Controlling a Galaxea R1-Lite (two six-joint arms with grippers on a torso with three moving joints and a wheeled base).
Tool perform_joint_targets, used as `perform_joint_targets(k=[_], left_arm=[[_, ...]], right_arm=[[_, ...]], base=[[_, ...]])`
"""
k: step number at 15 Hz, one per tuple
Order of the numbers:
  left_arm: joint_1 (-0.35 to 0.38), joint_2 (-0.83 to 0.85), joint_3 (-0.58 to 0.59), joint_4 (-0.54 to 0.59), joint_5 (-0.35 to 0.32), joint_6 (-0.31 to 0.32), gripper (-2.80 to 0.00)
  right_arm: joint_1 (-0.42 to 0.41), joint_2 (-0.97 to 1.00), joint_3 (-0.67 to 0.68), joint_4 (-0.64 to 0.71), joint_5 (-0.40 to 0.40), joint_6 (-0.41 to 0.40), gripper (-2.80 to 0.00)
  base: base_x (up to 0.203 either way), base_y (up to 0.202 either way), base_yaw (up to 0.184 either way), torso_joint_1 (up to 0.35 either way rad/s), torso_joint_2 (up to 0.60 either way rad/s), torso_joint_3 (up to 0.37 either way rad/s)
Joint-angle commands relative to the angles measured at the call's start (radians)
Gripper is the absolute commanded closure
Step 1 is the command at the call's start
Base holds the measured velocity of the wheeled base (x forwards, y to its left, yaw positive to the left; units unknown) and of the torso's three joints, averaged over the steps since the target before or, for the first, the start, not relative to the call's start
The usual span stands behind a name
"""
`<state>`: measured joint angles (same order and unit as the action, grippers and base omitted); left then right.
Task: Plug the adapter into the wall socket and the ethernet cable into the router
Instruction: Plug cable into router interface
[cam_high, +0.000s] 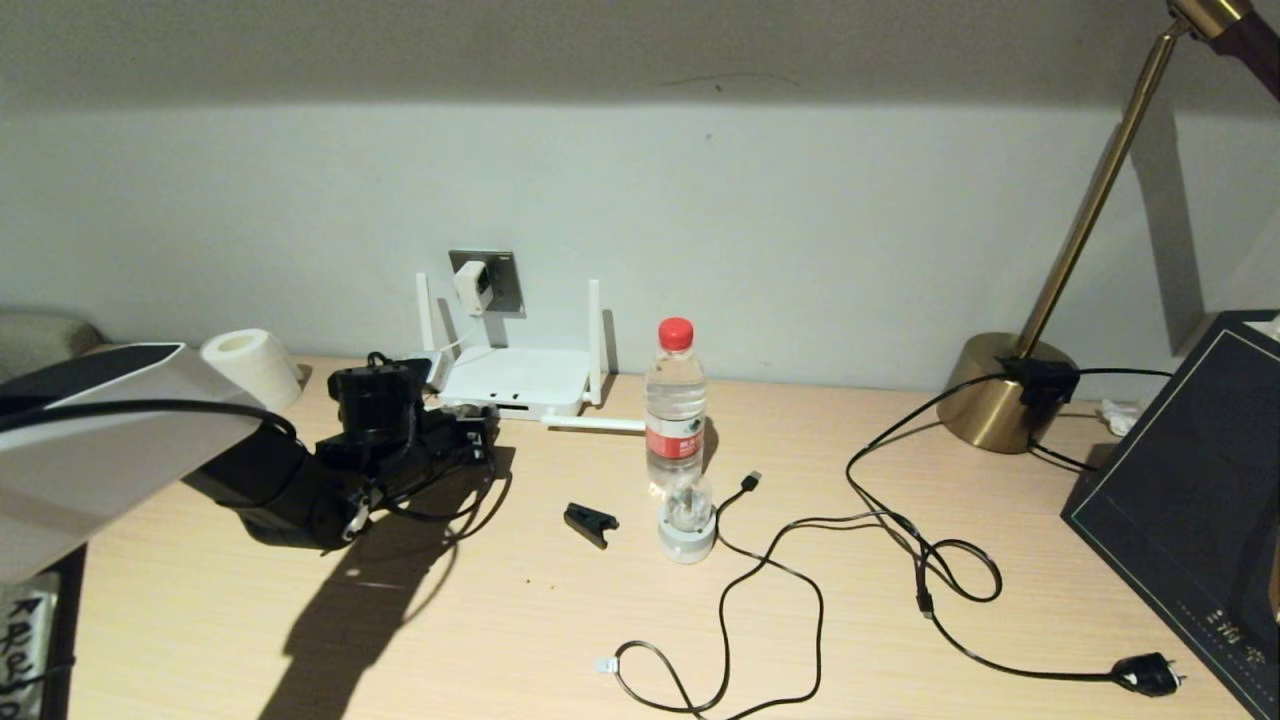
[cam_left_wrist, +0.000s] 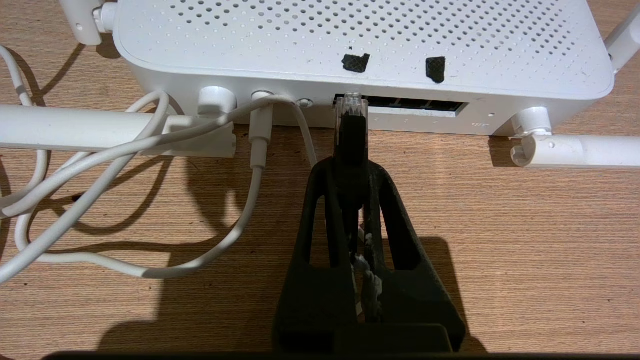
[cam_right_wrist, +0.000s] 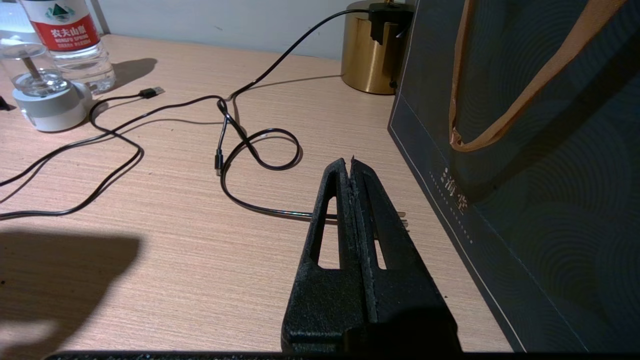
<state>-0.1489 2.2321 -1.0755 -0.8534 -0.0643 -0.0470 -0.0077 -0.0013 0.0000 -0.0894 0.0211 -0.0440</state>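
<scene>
The white adapter (cam_high: 472, 287) sits in the grey wall socket (cam_high: 500, 280), and its thin white cord (cam_left_wrist: 150, 145) runs down to the router. The white router (cam_high: 515, 380) lies below the socket against the wall. My left gripper (cam_left_wrist: 350, 167) is shut on the black plug of the ethernet cable (cam_left_wrist: 352, 130). The plug's clear tip (cam_left_wrist: 353, 106) is at the mouth of the end port in the dark port row (cam_left_wrist: 415, 105); how deep it sits is hidden. In the head view the left gripper (cam_high: 470, 435) is just in front of the router. My right gripper (cam_right_wrist: 351, 165) is shut and empty, low over the desk beside a dark bag.
A water bottle (cam_high: 675, 400), a small white-based glass piece (cam_high: 687, 520) and a black clip (cam_high: 590, 523) stand mid-desk. A thin USB cable (cam_high: 770, 570) and the lamp cord (cam_high: 960, 570) loop across the right half. A brass lamp (cam_high: 1005, 390), dark bag (cam_high: 1190, 500) and paper roll (cam_high: 252, 365) line the edges.
</scene>
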Motion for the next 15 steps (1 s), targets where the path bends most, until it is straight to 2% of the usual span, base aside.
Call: perform_joint_targets(k=[1,15], left_arm=[[0.000,0.001,0.000,-0.006,0.000,-0.001,0.00],[0.000,-0.002,0.012,-0.010,0.000,-0.001,0.00]], right_arm=[[0.000,0.001,0.034,-0.001,0.001,0.000,0.00],[0.000,0.001,0.034,0.000,0.000,0.000,0.00]], base=[[0.000,0.000,0.000,0.000,0.00,0.000],[0.000,0.000,0.000,0.000,0.00,0.000]])
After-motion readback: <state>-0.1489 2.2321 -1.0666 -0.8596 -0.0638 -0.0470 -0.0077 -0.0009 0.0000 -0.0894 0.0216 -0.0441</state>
